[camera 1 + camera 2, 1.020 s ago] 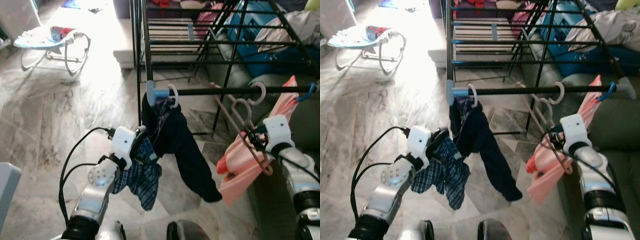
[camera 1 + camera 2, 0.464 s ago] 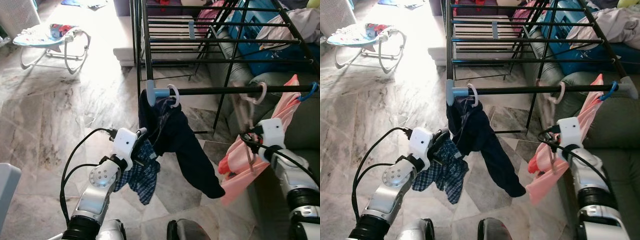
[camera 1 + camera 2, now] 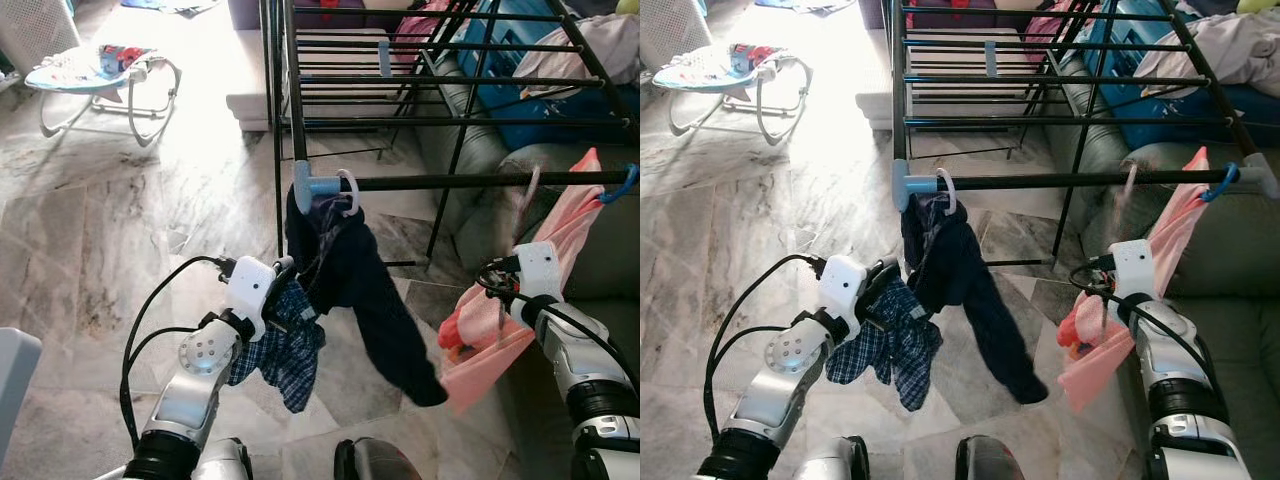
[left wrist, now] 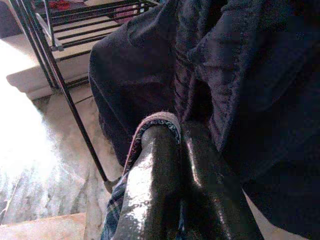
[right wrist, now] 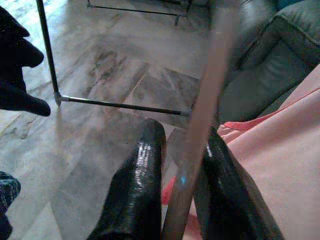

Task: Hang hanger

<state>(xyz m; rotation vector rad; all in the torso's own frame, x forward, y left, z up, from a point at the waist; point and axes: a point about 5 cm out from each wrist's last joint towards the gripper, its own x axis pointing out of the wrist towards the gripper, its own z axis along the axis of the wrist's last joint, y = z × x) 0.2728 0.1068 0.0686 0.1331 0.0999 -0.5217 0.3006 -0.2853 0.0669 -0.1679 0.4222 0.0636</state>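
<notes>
Right wrist view: we find the right gripper (image 5: 172, 165) clamped on a slim pink plastic hanger (image 5: 200, 115) beside a salmon-pink garment (image 3: 490, 340), just below the black metal drying rack's front rail (image 3: 470, 181). The hanger's hook is blurred at that rail. The left gripper (image 4: 177, 150) pinches blue checked cloth (image 3: 280, 350) beside a dark navy garment (image 3: 360, 280) hanging from the rail.

Daylight glare on floor (image 3: 190, 130) upper left — pink hanger (image 5: 200, 125) motion-blurred.
</notes>
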